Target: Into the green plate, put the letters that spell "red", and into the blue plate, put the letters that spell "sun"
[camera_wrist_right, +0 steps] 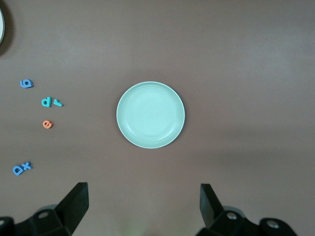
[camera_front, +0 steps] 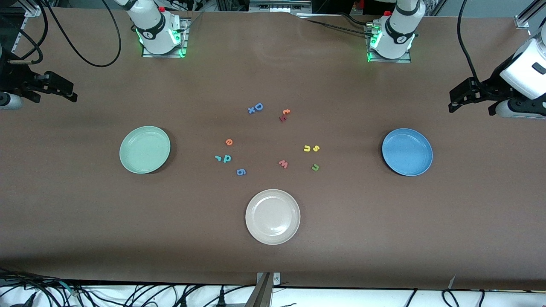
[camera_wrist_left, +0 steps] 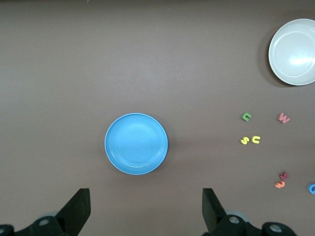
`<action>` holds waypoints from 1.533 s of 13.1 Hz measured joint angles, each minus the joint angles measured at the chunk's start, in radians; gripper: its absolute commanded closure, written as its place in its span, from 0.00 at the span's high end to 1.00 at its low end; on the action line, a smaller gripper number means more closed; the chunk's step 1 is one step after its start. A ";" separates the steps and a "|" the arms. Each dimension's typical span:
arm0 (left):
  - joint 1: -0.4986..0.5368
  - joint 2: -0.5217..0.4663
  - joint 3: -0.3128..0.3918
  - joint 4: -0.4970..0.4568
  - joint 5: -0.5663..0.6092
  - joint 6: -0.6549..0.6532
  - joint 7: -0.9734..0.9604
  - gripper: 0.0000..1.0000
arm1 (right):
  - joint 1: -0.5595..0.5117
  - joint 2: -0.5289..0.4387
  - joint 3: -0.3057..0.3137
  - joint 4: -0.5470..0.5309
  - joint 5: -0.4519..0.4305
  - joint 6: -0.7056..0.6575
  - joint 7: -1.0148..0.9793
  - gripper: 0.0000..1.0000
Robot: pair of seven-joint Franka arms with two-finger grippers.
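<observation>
The green plate (camera_front: 145,149) lies toward the right arm's end of the table and the blue plate (camera_front: 407,152) toward the left arm's end. Between them lie the orange e (camera_front: 229,142), teal d (camera_front: 227,158) and teal r (camera_front: 218,158), then the yellow u (camera_front: 307,148), yellow s (camera_front: 316,148) and green n (camera_front: 315,167). My left gripper (camera_wrist_left: 146,209) hangs open and empty high over the table's end past the blue plate (camera_wrist_left: 136,143). My right gripper (camera_wrist_right: 142,206) hangs open and empty past the green plate (camera_wrist_right: 150,114).
A beige-white plate (camera_front: 272,216) sits nearer the front camera than the letters. Other letters lie among them: a red-pink w (camera_front: 283,163), a blue 6 (camera_front: 241,172), a blue D with x (camera_front: 256,108) and a red and orange pair (camera_front: 284,114).
</observation>
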 measured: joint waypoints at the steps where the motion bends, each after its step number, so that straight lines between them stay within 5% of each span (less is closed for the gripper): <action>1: 0.000 0.000 0.000 0.000 0.000 0.000 0.000 1.00 | 0.000 0.000 0.000 0.000 0.000 0.000 0.000 1.00; 20: 0.000 0.000 0.000 0.000 0.000 0.000 0.000 1.00 | 0.000 0.000 -0.016 0.000 0.000 -0.001 0.000 1.00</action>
